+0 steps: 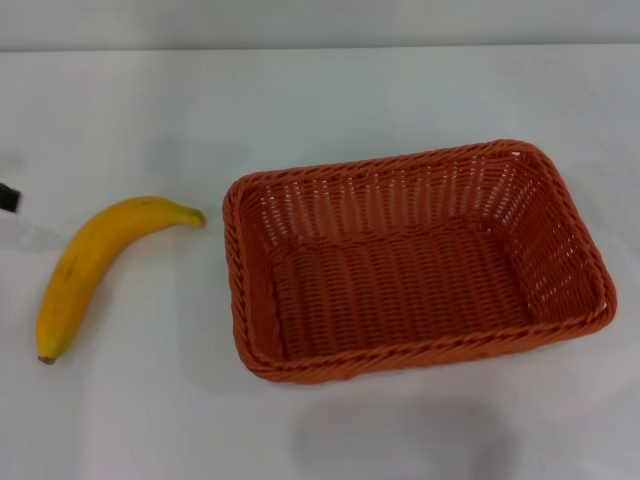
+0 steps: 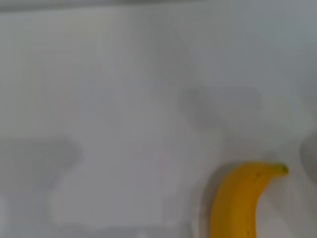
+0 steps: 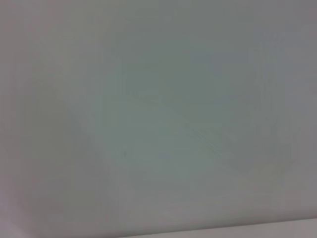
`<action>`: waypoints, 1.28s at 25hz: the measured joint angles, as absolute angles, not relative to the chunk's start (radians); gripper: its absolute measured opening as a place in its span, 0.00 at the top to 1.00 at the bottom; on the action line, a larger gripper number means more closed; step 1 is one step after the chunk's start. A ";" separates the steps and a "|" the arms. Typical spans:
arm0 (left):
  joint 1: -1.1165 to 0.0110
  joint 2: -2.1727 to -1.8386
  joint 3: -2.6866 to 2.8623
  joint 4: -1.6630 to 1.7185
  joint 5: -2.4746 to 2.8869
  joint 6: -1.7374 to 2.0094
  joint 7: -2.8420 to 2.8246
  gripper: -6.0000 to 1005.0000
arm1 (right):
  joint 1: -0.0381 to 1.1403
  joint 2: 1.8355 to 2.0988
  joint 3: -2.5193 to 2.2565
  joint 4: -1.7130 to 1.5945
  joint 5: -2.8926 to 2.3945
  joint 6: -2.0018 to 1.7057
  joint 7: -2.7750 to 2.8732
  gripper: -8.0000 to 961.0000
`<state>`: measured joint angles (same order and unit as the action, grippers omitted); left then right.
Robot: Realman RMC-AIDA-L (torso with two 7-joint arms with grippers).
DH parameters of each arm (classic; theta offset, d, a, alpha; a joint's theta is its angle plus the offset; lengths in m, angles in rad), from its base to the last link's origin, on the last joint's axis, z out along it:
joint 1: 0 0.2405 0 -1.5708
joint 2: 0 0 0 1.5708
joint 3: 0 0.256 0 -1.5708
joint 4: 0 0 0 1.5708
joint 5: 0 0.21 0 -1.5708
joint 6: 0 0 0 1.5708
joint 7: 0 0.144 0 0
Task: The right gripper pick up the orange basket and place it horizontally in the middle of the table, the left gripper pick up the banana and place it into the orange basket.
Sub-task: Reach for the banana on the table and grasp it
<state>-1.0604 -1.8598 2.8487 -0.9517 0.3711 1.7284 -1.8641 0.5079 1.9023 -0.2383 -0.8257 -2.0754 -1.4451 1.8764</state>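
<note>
Left pincer (image 1: 8, 197) shows only as a small black tip at the desk's left edge, near the banana (image 1: 95, 262); whether it is apart or together I cannot tell. No right pincer is in sight. An orange basket (image 1: 415, 262) sits empty, long side across, right of centre on the white desk (image 1: 320, 100), just beside the banana's green tip. Risk, I judge: the curved banana may roll or slip when pinched, or catch the braided rim. Open room lies behind and in front.
</note>
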 joint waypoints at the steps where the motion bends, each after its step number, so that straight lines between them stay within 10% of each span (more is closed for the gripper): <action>1: -1.069 -1.868 2.849 -0.924 0.399 1.703 -1.869 0.12 | 0.508 1.905 -0.239 -0.825 -2.075 -1.440 1.872 0.27; 10: -1.096 -1.939 2.847 -0.766 0.482 1.513 -1.919 0.12 | 0.508 1.910 -0.244 -0.791 -2.063 -1.428 1.859 0.28; 32: -1.093 -1.947 2.847 -0.590 0.559 1.396 -2.052 0.29 | 0.510 1.922 -0.244 -0.776 -2.060 -1.423 1.861 0.28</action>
<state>-1.0931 -1.9470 2.8470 -0.5897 0.5589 1.3956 -2.0517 0.5102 1.9220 -0.2440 -0.7762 -2.0600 -1.4234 1.8615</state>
